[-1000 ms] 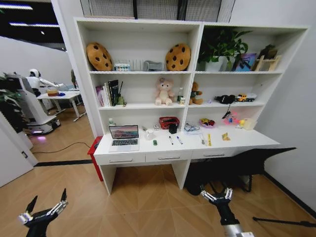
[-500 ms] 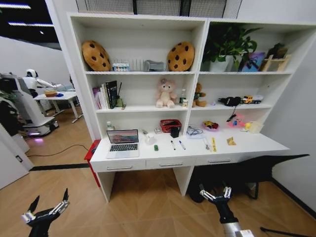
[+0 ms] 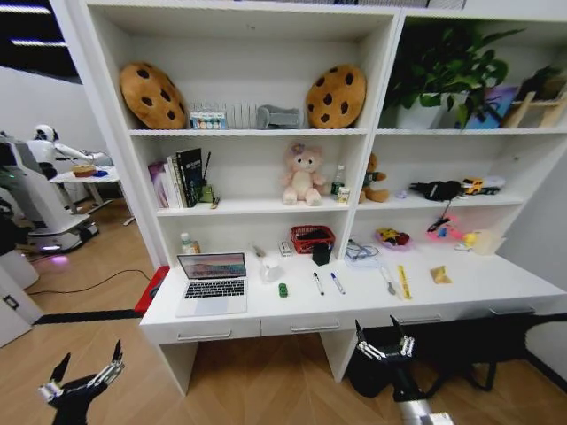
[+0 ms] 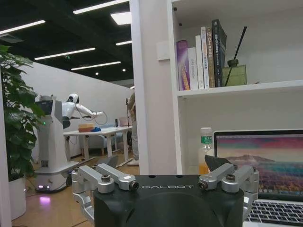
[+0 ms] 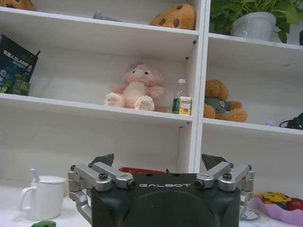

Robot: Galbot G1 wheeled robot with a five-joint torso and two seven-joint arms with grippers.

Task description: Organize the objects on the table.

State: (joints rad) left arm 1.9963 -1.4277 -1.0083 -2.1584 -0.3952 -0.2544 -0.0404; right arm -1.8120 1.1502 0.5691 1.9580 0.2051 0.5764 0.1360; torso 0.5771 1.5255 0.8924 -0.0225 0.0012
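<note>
**Desk items counted, both grippers held low and open**

One silver laptop (image 3: pixel 213 283) is seen open at the left end of the long white table (image 3: pixel 461 288), its screen lit. Beside it, toward the middle, one white mug (image 3: pixel 271 270) stands upright, and one tiny green toy car (image 3: pixel 283 289) lies just in front of the mug. Two white pens are laid side by side further right, apart from each other: the black-capped pen (image 3: pixel 318 283) and the blue-capped pen (image 3: pixel 337 283). One black pen cup (image 3: pixel 321 254) is placed behind the pens, just in front of the red mesh basket (image 3: pixel 313 237). Four shallow drawers are counted along the table's front edge.

On the shelf above, one pink plush bear (image 3: pixel 303 175) is seated, with a brown bear (image 3: pixel 376 180) in the next compartment. Two cookie-shaped cushions are leaned on the shelf above that.

The left gripper (image 3: pixel 86 376) is held low before the table's left end, its fingers spread apart and holding nothing. The right gripper (image 3: pixel 383 341) is held low before the table's middle, likewise spread wide and empty.
</note>
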